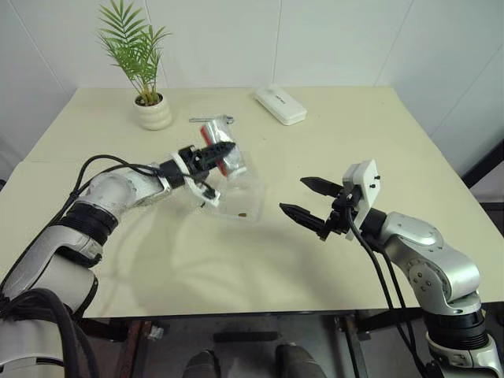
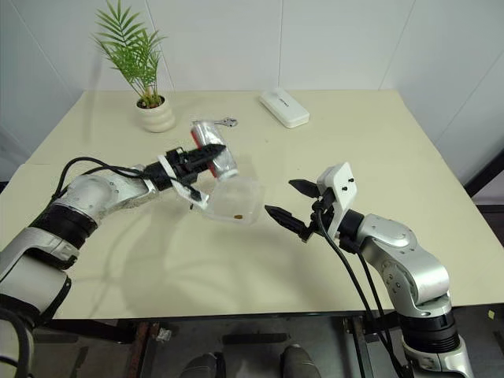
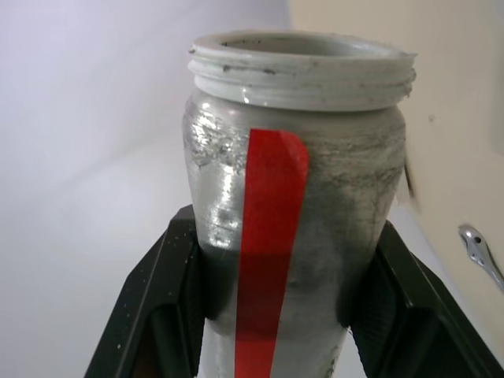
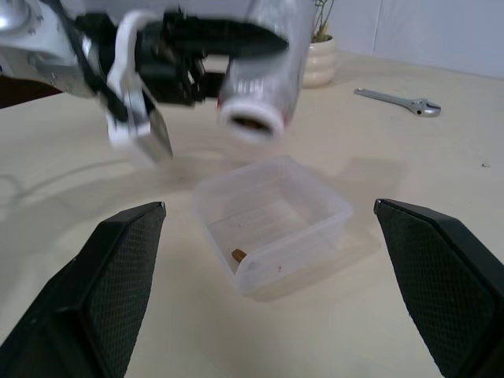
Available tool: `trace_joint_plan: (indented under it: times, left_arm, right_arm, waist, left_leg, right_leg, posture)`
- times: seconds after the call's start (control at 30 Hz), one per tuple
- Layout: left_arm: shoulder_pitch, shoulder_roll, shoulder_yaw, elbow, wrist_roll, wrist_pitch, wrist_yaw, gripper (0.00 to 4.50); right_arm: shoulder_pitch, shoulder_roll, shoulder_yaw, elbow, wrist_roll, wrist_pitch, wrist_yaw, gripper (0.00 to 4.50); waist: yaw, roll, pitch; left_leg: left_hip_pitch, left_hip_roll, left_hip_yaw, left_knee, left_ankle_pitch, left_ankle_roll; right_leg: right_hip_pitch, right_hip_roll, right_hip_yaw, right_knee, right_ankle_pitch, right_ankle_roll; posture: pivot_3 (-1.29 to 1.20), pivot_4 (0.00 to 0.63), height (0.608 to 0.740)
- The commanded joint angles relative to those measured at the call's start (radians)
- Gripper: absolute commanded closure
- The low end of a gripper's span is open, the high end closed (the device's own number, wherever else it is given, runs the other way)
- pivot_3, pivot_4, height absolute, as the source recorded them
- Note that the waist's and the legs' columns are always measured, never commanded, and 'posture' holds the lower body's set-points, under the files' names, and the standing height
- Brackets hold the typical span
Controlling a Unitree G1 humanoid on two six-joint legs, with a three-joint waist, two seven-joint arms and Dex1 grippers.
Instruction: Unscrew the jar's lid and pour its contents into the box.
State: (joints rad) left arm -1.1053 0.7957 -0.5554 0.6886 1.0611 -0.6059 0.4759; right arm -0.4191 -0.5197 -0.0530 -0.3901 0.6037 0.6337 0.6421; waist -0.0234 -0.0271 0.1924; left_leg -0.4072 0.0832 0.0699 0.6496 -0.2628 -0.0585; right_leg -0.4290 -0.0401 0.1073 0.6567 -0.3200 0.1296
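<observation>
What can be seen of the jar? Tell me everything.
The jar is a small clear cylinder, cloudy inside, with a red strip down its side and a pale threaded neck. Its lid is off and the mouth is open. The left hand is shut on its body, one finger on each side, holding it tipped over in the air above the box, mouth facing the right hand. Something brownish shows inside the mouth.
</observation>
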Motion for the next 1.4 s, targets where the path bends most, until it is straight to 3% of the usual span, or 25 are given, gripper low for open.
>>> trace_joint_plan:
  times: [0.03,0.1,0.23,0.33,0.47,0.67,0.87,1.13,1.4]
  left_arm:
    - [-0.014,-0.043,0.19,0.129,-0.383,-0.014,-0.317,2.55]
    - [-0.01,-0.058,0.245,0.155,-0.466,0.016,-0.399,2.55]
    - [0.0,-0.196,0.526,0.246,-0.929,0.409,-0.859,2.55]
    - [-0.002,-0.232,0.65,0.268,-1.077,0.64,-0.963,2.55]
    - [0.003,-0.228,0.836,0.33,-1.242,0.733,-0.929,2.55]
    - [0.057,-0.183,0.94,0.458,-1.284,0.581,-0.842,2.55]
    - [0.115,-0.161,0.922,0.511,-1.244,0.51,-0.856,2.55]
    - [0.175,-0.14,0.926,0.507,-1.25,0.474,-0.878,0.02]
    - [0.297,-0.105,0.91,0.389,-1.264,0.536,-0.985,0.02]
  right_arm:
    - [-0.004,-0.012,-0.031,-0.012,0.009,-0.02,0.013,0.02]
    - [-0.006,-0.014,-0.033,-0.01,0.011,-0.02,0.016,0.02]
    - [-0.012,-0.03,-0.026,-0.004,0.005,-0.018,0.029,0.02]
    - [-0.017,-0.036,-0.023,-0.001,0.0,-0.018,0.036,0.02]
    - [-0.02,-0.048,-0.014,-0.003,-0.013,-0.022,0.046,0.02]
    - [-0.021,-0.07,0.017,0.002,-0.06,-0.052,0.082,0.02]
    - [-0.035,-0.079,0.044,0.029,-0.099,-0.111,0.146,0.02]
    - [-0.05,-0.063,0.051,0.057,-0.119,-0.138,0.161,0.0]
    - [-0.039,-0.056,0.047,0.042,-0.113,-0.138,0.159,0.0]
  waist:
    - [-0.002,0.0,0.0]
    - [-0.004,0.0,0.0]
    - [-0.003,0.0,0.0]
    - [-0.008,0.0,0.0]
    - [-0.015,0.0,0.0]
    - [-0.013,-0.001,0.0]
    - [-0.004,-0.002,-0.001]
    - [-0.005,-0.003,-0.001]
    - [-0.009,-0.003,-0.001]
  left_leg:
    - [0.0,0.0,0.0,0.0,0.002,-0.003]
    - [0.001,0.0,0.001,0.0,0.002,-0.003]
    - [0.001,0.0,0.0,0.001,0.003,-0.004]
    - [0.001,0.0,0.0,0.001,0.002,-0.003]
    - [0.001,0.0,-0.001,0.0,0.003,-0.004]
    - [0.001,0.0,-0.001,0.001,0.003,-0.004]
    - [0.001,0.0,-0.001,0.002,0.003,-0.004]
    - [0.001,0.0,-0.001,0.001,0.003,-0.004]
    - [0.001,0.0,-0.001,0.001,0.003,-0.004]
  right_leg:
    - [0.0,0.0,0.0,0.0,0.0,0.0]
    - [0.0,0.0,0.0,0.001,0.0,0.0]
    - [0.0,0.0,0.0,0.002,0.0,0.0]
    - [0.001,0.0,0.0,0.001,0.0,0.0]
    - [0.0,0.001,0.0,0.002,0.0,0.0]
    - [0.001,0.001,0.0,0.002,0.0,0.0]
    - [0.001,0.001,-0.001,0.002,0.0,0.0]
    - [0.001,0.001,-0.001,0.002,0.0,0.0]
    - [0.001,0.001,-0.001,0.002,0.0,0.0]
  posture:
    - [0.0,0.15,0.74]
    - [0.0,0.15,0.74]
    - [0.0,0.15,0.74]
    - [0.0,0.15,0.74]
    - [0.0,0.15,0.74]
    - [0.0,0.15,0.74]
    - [0.0,0.15,0.74]
    - [0.0,0.15,0.74]
    - [0.0,0.15,0.74]
